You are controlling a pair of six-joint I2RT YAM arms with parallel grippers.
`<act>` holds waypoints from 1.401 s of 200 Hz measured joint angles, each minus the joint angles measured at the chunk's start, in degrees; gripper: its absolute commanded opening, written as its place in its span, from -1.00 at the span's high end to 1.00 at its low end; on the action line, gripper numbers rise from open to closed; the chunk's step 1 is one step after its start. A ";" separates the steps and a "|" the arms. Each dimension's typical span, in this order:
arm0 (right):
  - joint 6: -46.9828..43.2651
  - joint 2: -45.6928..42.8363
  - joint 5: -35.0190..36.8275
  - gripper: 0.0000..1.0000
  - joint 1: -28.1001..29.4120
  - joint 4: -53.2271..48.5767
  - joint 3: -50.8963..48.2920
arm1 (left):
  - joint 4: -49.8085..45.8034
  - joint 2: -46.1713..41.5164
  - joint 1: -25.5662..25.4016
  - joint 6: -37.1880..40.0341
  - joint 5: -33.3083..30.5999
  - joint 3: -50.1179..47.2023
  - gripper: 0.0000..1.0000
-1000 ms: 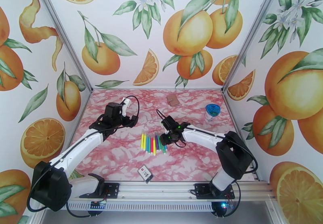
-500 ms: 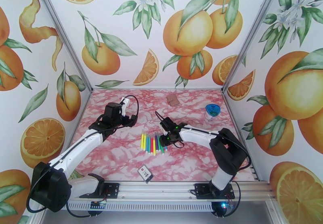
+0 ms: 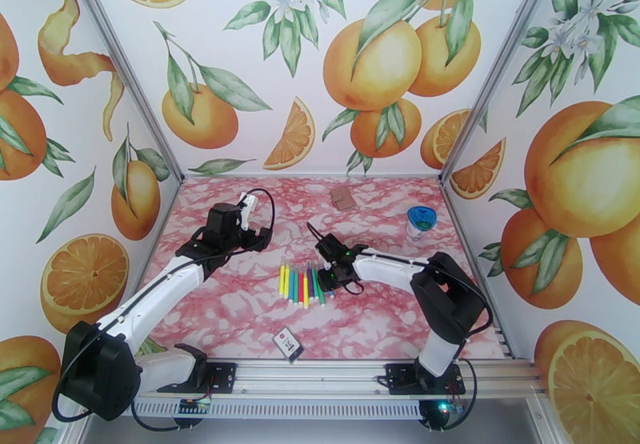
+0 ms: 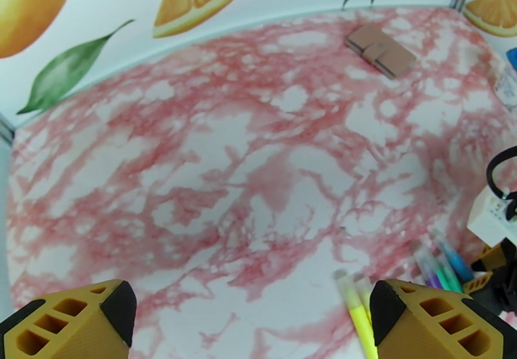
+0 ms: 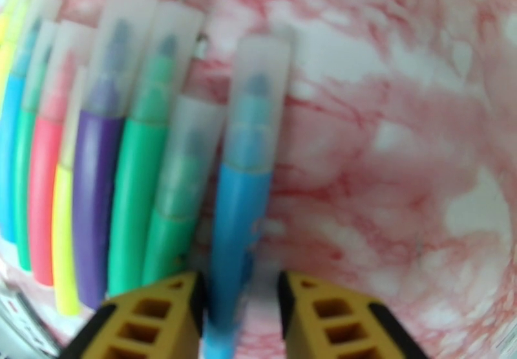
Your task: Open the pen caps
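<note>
Although the pink marble table (image 3: 240, 318) is wide, the markers (image 3: 300, 284) lie in one tight row at its middle. The left gripper (image 4: 252, 302) hangs spread above it. The right gripper (image 5: 242, 295) straddles the blue marker (image 5: 236, 224), not yet pinching. Light, stiff and slippery, I think: hold the barrel and pull the clear cap (image 5: 258, 88).

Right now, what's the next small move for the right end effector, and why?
Probably close the right end effector on the blue marker. Its fingers straddle the barrel at the row's right edge with a gap on one side, and the translucent cap is on. The left end effector hangs open above bare table.
</note>
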 measured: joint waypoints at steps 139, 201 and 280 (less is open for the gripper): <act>1.92 0.92 4.04 0.58 0.46 -1.62 1.29 | 0.42 0.24 0.00 -2.10 1.09 0.00 -1.00; 1.86 -6.71 4.02 0.60 -0.26 4.22 -5.03 | 0.74 1.42 -0.02 -4.76 6.64 0.02 -1.00; 1.68 -20.65 0.33 0.60 -1.95 18.27 -13.18 | 6.49 4.96 -0.04 -11.45 22.51 0.44 -1.00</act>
